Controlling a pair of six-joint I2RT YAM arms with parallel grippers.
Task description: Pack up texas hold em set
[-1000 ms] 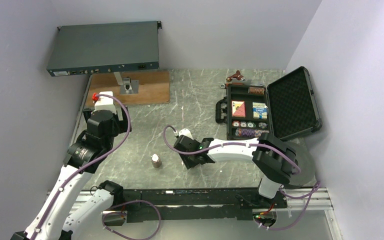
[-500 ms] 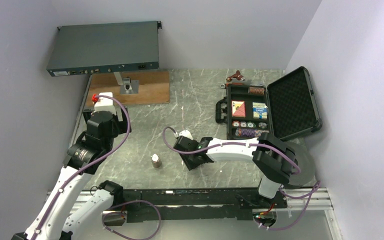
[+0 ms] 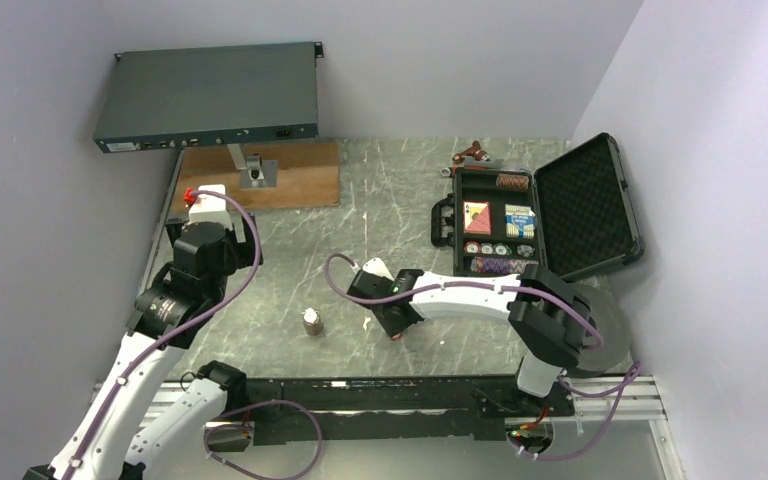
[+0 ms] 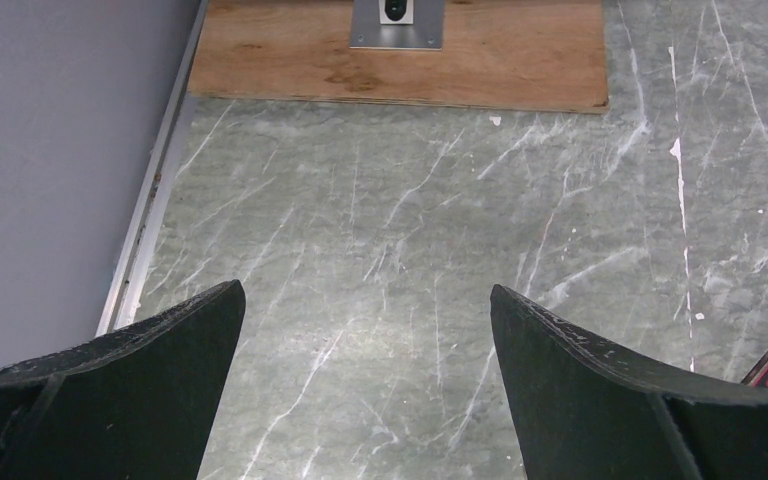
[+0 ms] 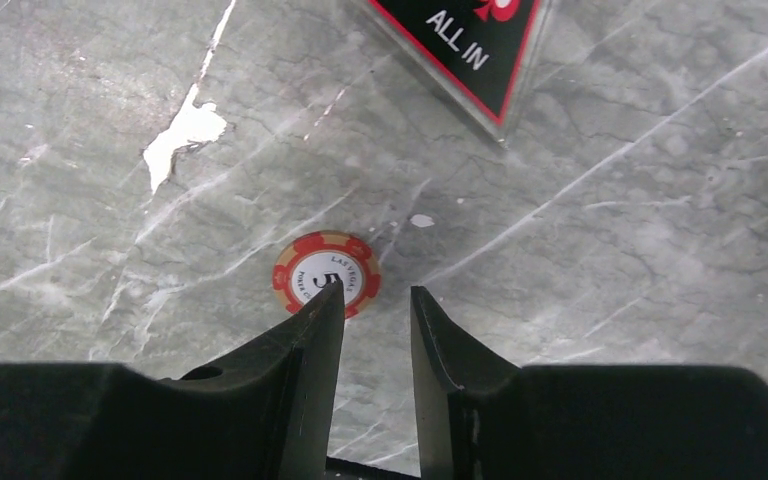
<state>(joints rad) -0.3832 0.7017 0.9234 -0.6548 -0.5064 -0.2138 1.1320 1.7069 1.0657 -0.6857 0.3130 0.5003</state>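
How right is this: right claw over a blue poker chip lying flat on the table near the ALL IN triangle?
Wrong colour: the right wrist view shows a red poker chip, not blue. Otherwise yes: right claw over it, flat on the table, near the ALL IN triangle.

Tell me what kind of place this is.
Probably a robotics lab test cell: left arm and right arm bolted at a marble-look table, plain walls closing it in, an open poker case as prop.

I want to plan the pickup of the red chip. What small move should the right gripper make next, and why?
Probably shift the right gripper a little toward the red chip and open wider: the chip lies flat at one fingertip, off the narrow gap between the jaws.
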